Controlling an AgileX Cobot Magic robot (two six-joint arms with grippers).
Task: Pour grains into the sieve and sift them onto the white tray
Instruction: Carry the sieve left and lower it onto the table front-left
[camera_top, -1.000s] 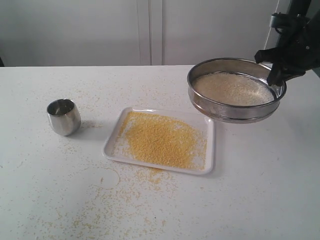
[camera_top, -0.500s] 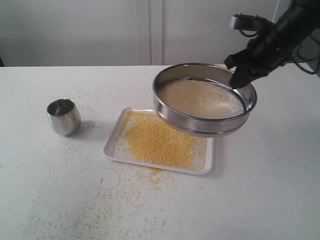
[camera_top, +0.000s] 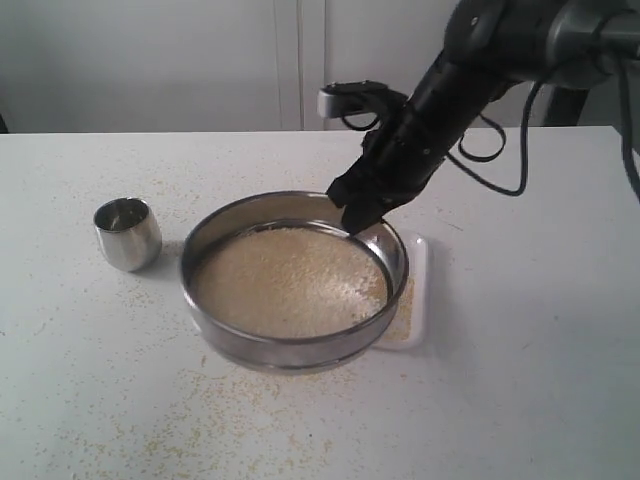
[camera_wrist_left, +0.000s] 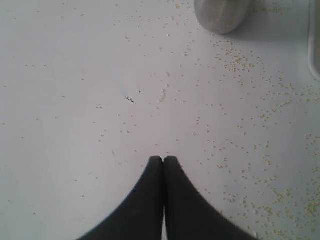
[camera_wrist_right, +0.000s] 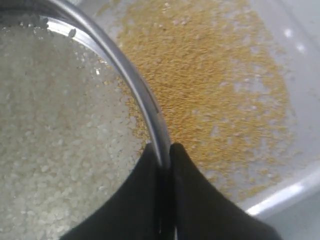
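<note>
Starting at the left, one small steel cup (camera_top: 127, 233) stands upright on the worktop (camera_top: 540, 380), a little to the left of the sieve. The left jaws show only in their own wrist view: two dark tips pressed together, holding nothing, above worktop speckled with stray yellow grains (camera_wrist_left: 235, 62), with the cup not far off.

Next comes the one sieve (camera_top: 290, 350), held over the tray with a bed of off-white grains (camera_top: 285, 280) spread across its mesh. It hides most of the one white tray (camera_top: 420, 290), so only the tray's right edge peeks out in the exterior view. The right wrist view shows a layer of fine yellow grains (camera_wrist_right: 210, 85) lying on the tray beneath.

One arm (camera_top: 450, 90) reaches in from the upper right. The right jaws are pinched on the sieve's far rim, one tip inside and one outside. More loose yellow grains dot the worktop in front.
</note>
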